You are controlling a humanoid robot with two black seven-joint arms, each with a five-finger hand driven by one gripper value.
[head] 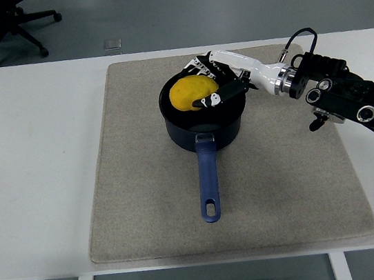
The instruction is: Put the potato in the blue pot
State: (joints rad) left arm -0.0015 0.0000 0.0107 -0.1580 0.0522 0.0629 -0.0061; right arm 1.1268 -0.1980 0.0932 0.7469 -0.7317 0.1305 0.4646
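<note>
nearest lies the blue pot (204, 120) on the grey mat (148, 208) (handle toward the near counter (31, 169) edge). the yellow potato (191, 93) sits low in its mouth, the right hand (217, 83) fingers wrapped around it. what is left, by my judgement: let go, then lift clear.

You cannot see the pot (204, 120) floor beneath the right hand (215, 84); the potato (191, 93) covers it. The potato's far side is masked by the fingers (211, 100), so contact there is unclear. Behind the hand, the right arm (355, 97) is cut off by the picture's right edge.
</note>
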